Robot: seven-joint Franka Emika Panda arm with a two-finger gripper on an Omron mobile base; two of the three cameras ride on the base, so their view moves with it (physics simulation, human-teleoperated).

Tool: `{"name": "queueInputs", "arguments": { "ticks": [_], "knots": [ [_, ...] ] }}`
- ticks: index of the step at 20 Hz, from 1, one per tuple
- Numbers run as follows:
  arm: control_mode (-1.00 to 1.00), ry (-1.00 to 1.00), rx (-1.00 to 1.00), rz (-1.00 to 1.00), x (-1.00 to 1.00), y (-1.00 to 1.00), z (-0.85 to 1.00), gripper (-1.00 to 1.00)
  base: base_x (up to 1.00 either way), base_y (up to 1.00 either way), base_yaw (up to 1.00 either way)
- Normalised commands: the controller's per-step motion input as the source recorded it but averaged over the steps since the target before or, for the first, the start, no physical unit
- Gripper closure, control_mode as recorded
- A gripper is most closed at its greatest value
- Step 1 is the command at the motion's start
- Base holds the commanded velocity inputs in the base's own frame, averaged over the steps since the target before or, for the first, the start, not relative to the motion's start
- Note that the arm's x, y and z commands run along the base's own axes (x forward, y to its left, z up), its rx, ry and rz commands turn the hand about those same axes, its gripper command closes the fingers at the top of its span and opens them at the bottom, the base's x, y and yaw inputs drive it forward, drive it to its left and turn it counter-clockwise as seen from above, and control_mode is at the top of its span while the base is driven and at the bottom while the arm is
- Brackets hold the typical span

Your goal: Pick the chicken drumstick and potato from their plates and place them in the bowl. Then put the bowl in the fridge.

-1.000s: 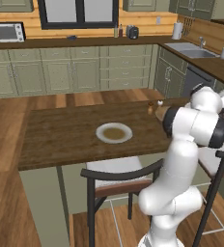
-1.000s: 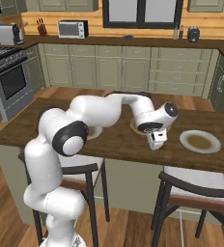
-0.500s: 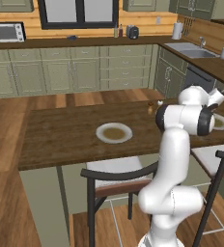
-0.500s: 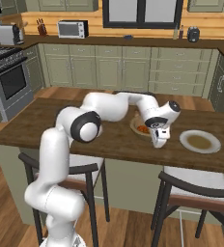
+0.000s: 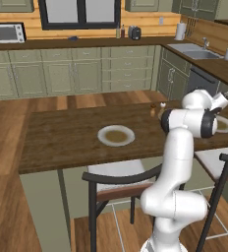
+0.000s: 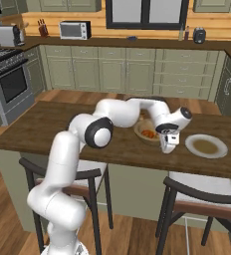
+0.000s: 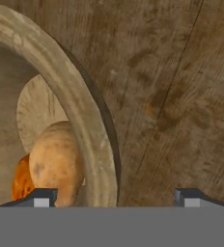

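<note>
Hand open astride bowl rim, lower than before, potato and drumstick inside

Both base views look down over the wooden table from behind; the hand view hangs close above it.

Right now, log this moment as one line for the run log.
stage: grasping bowl | claw: open, straddling bowl rim | potato: in bowl | chicken drumstick: in bowl | plates: bare | fridge: not reached
</note>
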Motion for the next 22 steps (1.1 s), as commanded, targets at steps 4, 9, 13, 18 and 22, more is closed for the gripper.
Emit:
{"name": "queueInputs", "arguments": {
  "ticks": [4,9,13,18,22],
  "knots": [
    [-1.0,0.0,0.0,-0.08,0.27,0.0,-0.31,-1.0,0.0,0.0,0.0],
    [-1.0,0.0,-0.01,-0.07,0.02,0.26,-0.58,-1.0,0.0,0.0,0.0],
    [-1.0,0.0,-0.05,-0.07,0.21,0.63,-0.6,-1.0,0.0,0.0,0.0],
    [-1.0,0.0,-0.07,-0.04,0.15,0.77,-0.69,-1.0,0.0,0.0,0.0],
    [-1.0,0.0,-0.02,0.03,-0.15,0.24,-0.98,-1.0,0.0,0.0,0.0]
  ]
}}
